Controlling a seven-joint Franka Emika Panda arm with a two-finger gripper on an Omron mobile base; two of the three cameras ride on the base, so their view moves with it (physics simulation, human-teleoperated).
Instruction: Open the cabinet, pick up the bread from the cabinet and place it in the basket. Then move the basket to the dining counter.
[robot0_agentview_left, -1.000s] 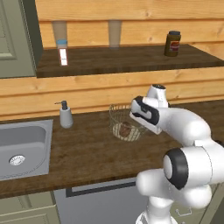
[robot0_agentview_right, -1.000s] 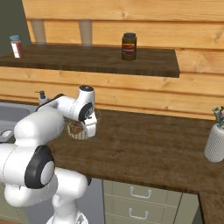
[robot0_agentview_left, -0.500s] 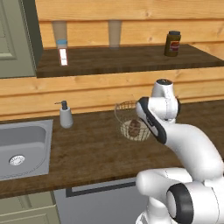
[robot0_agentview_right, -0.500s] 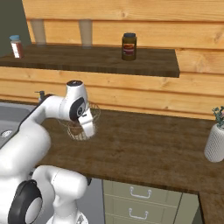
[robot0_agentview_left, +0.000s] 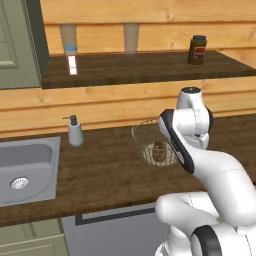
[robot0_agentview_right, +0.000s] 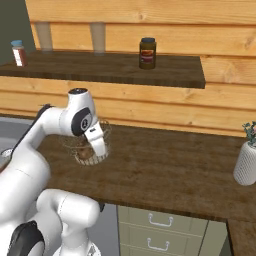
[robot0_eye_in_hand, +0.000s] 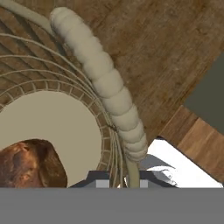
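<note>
basket (robot0_agentview_left: 150, 142) is what i am carrying now, and it sits just above the dark worktop (robot0_agentview_left: 100, 170), at about 3 o'clock from the steel sink (robot0_agentview_left: 25, 162) and well apart from it; from the left base view i cannot tell for sure whether its tan base touches the wood or is just clear of it, though i judge it raised a little for travel; largest thing first, my white arm (robot0_agentview_left: 200, 165) bends over the basket's right side, so the wrist hides that part of the rim; i read this as a side grip, chosen so the bowl stays level and nothing tips out; in the hand view the thick braided rim (robot0_eye_in_hand: 105, 83) runs from 11 o'clock down to the bottom centre, straight in between my gripper (robot0_agentview_right: 99, 146) tips; the jaws look closed down on that rim, nearly together, with the mesh wall pinched as well; bread (robot0_eye_in_hand: 30, 162) lies inside on the flat disc, at 7 o'clock in the hand view, resting low so it should ride along safely; up on the shelf (robot0_agentview_right: 115, 67) the labelled jar (robot0_agentview_right: 147, 52) stands at 1 o'clock from the basket, untouched; a soap pump (robot0_agentview_left: 75, 132) stands at 9 o'clock from the basket; what remains, i judge, is the run to the dining counter
</note>
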